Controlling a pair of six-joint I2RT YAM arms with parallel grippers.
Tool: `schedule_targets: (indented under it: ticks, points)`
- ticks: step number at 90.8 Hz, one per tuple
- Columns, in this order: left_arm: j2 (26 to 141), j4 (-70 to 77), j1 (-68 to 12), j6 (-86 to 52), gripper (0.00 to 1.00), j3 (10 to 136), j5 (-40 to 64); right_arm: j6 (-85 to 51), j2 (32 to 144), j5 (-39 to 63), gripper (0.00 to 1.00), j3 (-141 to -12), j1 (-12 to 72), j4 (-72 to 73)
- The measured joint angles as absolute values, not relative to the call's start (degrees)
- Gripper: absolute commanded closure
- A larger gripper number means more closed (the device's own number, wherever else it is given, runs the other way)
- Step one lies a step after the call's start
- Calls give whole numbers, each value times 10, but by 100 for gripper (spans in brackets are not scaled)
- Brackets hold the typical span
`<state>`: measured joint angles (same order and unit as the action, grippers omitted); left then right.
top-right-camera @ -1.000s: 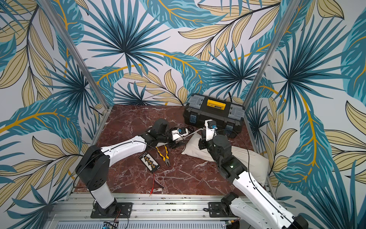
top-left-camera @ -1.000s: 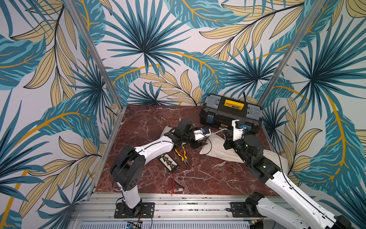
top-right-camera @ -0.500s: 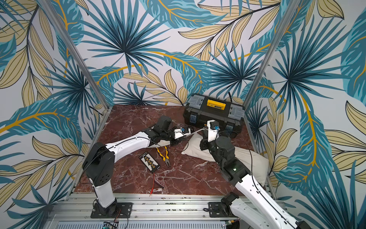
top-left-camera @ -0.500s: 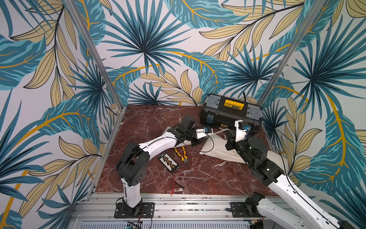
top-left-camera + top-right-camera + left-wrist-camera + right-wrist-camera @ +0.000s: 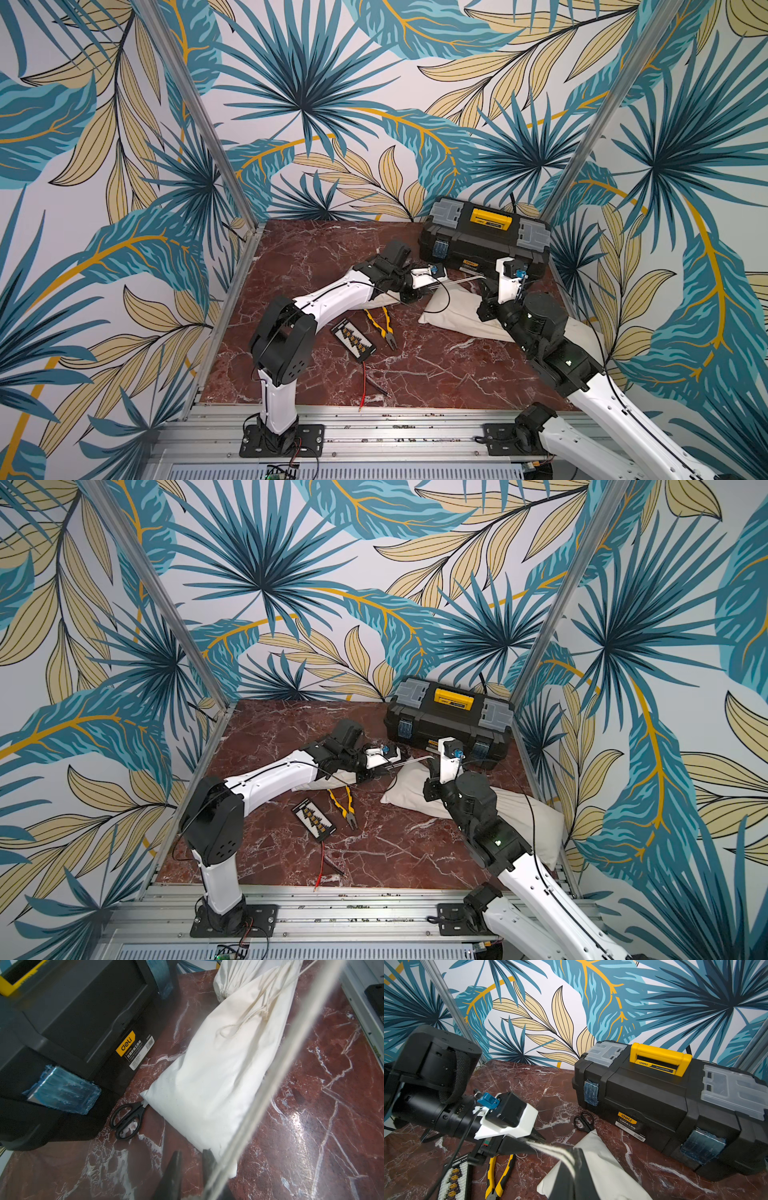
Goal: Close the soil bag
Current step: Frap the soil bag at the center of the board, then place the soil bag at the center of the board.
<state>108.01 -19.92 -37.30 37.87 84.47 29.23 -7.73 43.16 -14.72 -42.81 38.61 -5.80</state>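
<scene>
Two claws meet above the soil bag [image 5: 455, 318], which lies flat on the counter [image 5: 316, 266] just in front of the toolbox [image 5: 482, 245]. The drawstring [image 5: 550, 1146] runs taut btwn them. Right claw [image 5: 571, 1153] is pinched on it. Left claw [image 5: 191, 1153] is narrow, and we can't tell if it grips the cord. We see open counter to the left & front. Scissors [image 5: 126, 1120] blades are hidden under the bag corner.

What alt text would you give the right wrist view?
White drawstring cords stretch between the left hand and the right hand above a white cloth bag. A black toolbox, scissors and pliers sit on the red marble table.
</scene>
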Motion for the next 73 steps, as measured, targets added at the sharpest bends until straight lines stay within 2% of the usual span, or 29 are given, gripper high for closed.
schedule_targets:
  ticks: [49,73]
  points:
    - [1080,-203,-382,351,73,857,316,-80,437,-147,100,-426,386,-26]
    - [1080,-204,-382,344,93,857,291,-81,438,-145,100,-424,386,-21]
